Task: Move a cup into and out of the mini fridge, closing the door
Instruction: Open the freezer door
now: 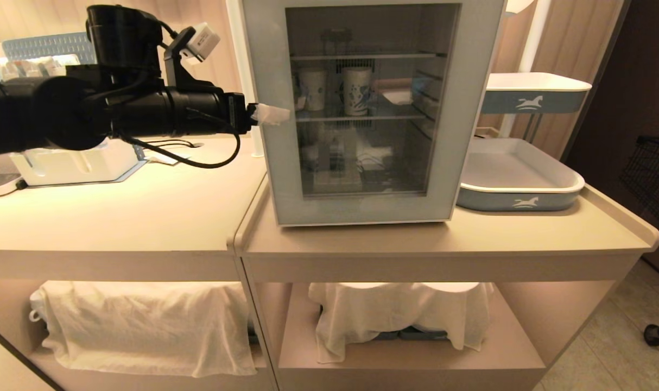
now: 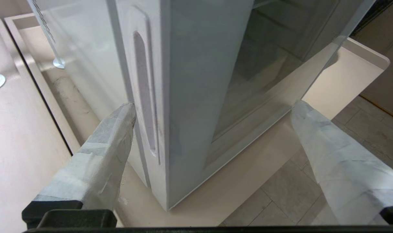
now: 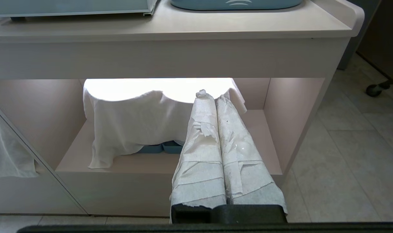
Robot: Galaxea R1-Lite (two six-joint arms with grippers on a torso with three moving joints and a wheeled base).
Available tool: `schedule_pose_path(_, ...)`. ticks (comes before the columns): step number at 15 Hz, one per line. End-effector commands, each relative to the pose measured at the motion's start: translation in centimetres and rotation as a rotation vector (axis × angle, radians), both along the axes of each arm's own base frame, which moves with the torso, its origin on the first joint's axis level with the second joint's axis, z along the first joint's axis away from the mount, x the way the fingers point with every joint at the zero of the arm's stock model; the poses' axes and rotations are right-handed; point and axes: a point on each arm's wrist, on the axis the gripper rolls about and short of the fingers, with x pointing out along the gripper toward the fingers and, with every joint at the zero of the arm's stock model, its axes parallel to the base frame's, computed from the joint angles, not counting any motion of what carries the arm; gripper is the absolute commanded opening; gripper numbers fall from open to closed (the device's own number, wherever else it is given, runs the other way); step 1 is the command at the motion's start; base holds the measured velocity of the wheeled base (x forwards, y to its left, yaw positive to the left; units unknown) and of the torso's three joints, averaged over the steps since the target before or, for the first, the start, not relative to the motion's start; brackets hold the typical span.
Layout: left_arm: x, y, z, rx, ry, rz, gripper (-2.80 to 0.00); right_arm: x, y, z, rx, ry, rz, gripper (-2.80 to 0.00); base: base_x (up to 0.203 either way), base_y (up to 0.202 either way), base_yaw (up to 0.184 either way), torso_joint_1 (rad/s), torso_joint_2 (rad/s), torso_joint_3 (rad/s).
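Head view shows you the mini fridge standing on the counter with the door shut flat against its front. Through the glass you can see the cup with the blue swirl print upright on the middle shelf, and a second white cup just beside it on that shelf. Your left gripper reaches in level from the left and sits at the door's left edge, about halfway up the fridge. From the left wrist view, its jaws are spread wide with nothing held: 1 taped finger lies right by the recessed handle groove on the fridge's side, the other is out in front of the glass. Whether the near finger actually touches the groove, you cannot tell. Your right gripper is parked low, its 2 wrapped fingers pressed together, pointing at the lower shelf where a white cloth is draped. A blue-and-white tray sits on the counter just right of the fridge.
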Motion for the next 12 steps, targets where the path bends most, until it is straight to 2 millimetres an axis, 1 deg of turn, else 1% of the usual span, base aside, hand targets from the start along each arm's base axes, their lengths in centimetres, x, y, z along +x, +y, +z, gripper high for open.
schedule_pose_path(1, 0.08, 0.06, -0.02, -0.001, -0.002, 0.001, 0.00, 0.01, 0.00, 0.02, 0.000, 0.000, 0.001, -2.80, 0.000, 0.000, 0.000, 0.000, 0.00, 0.000)
schedule_pose_path(8, 0.39, -0.10, 0.01, -0.011, 0.004, -0.005, 0.00, 0.01, 0.00, -0.01, 0.000, 0.001, 0.001, -2.80, 0.000, 0.000, 0.000, 0.000, 0.00, 0.000)
schedule_pose_path(12, 0.52, -0.54, 0.26, -0.020, -0.003, -0.019, 0.00, 0.01, 0.00, 0.01, 0.000, 0.001, 0.001, -2.80, 0.000, 0.000, 0.000, 0.000, 0.00, 0.000)
